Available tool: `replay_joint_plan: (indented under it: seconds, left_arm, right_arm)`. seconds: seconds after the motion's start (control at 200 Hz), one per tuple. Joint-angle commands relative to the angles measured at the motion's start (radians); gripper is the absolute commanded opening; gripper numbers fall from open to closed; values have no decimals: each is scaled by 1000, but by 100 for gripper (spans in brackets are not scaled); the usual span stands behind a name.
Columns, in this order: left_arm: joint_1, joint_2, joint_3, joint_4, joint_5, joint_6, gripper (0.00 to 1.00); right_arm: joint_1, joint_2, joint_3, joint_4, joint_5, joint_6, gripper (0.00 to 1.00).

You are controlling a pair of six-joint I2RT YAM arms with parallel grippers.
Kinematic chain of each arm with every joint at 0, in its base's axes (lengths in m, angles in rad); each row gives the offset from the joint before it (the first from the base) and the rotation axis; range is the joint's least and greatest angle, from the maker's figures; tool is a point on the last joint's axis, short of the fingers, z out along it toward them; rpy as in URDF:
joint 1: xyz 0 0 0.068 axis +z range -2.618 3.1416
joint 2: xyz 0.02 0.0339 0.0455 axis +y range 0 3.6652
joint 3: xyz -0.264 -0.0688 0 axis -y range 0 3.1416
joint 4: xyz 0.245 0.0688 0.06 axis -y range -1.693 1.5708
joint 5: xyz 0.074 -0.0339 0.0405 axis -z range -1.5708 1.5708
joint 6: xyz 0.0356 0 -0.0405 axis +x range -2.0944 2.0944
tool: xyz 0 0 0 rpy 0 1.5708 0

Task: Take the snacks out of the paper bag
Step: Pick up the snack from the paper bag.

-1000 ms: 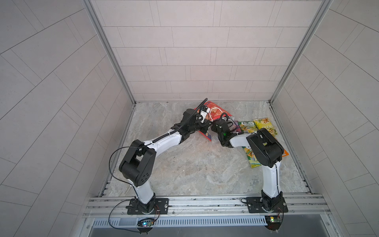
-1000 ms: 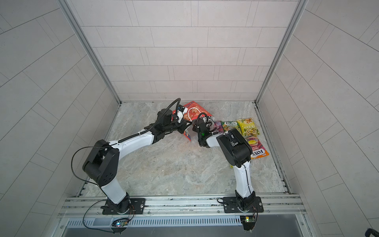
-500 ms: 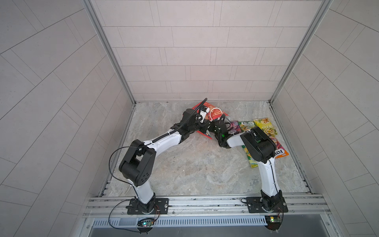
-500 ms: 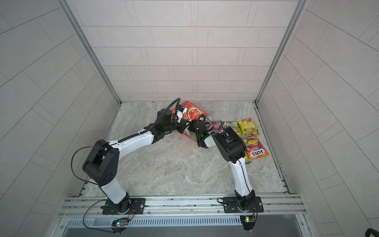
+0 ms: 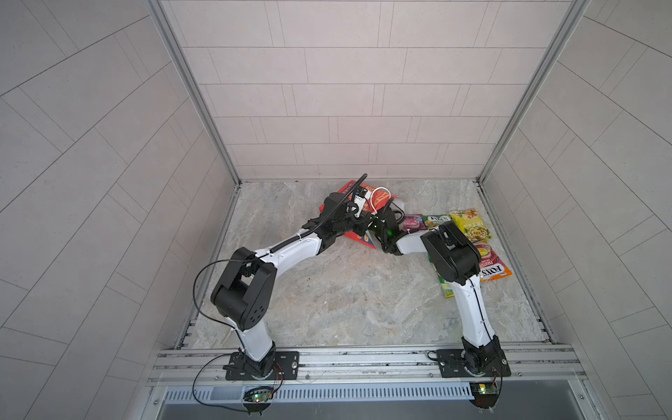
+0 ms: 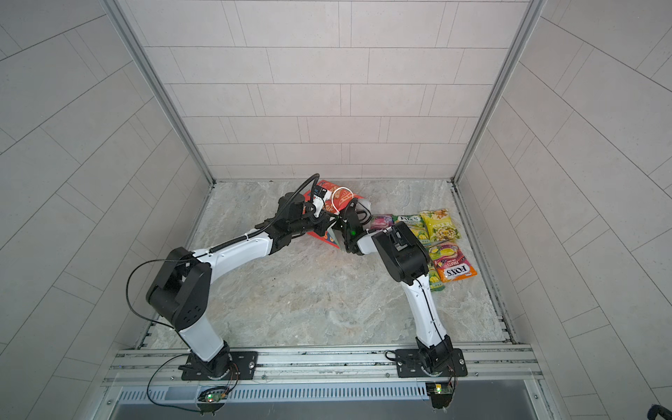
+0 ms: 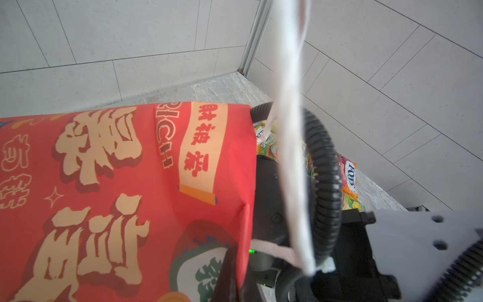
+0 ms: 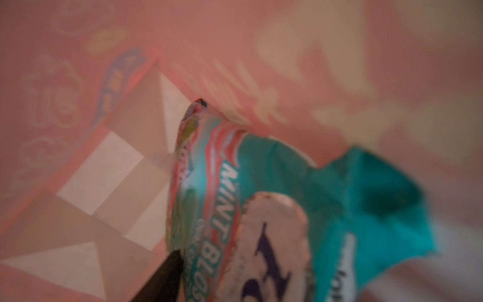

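Fingers (image 7: 226, 274) of the left gripper (image 5: 363, 224) are clamped on the mouth edge of the one paper bag (image 7: 117, 170), which lies at the back of the worktop (image 5: 345, 291). The right gripper (image 5: 390, 214) is inside it; whether its fingers (image 8: 167, 279) grip the one teal packet (image 8: 287, 183) we cannot tell. We count at least five packets (image 5: 469, 225) outside, beside the bag. Legible: "RICH" on the bag, "MINT BLOS" on the teal packet, "FOXS" outside. Both arms reach low and forward, meeting at the bag.

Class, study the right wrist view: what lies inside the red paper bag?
A teal packet marked MINT lies inside the red paper bag, near its folded white bottom. Anything under or behind that packet is covered.
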Motion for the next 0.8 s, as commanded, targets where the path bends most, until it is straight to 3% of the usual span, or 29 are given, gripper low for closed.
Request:
replay_joint_plan:
  seconds: [0.0,0.1,0.185,0.45,0.796]
  left_arm:
    - [-19,-6,21,28,87,8,0]
    - [-18,-9,13,27,74,13,0]
    - [-16,-3,13,28,60,8,0]
    - [-4,9,4,25,19,5,0]
    - [-2,20,16,-20,-10,35,0]
  right_arm:
    - [1,20,62,-205,49,37,45]
    - [-2,-6,25,-170,67,50,24]
    - [-11,-28,4,-145,31,72,15]
    - [-11,-147,-71,-105,-83,102,12]
    - [-8,-333,-210,-100,-111,162,4]
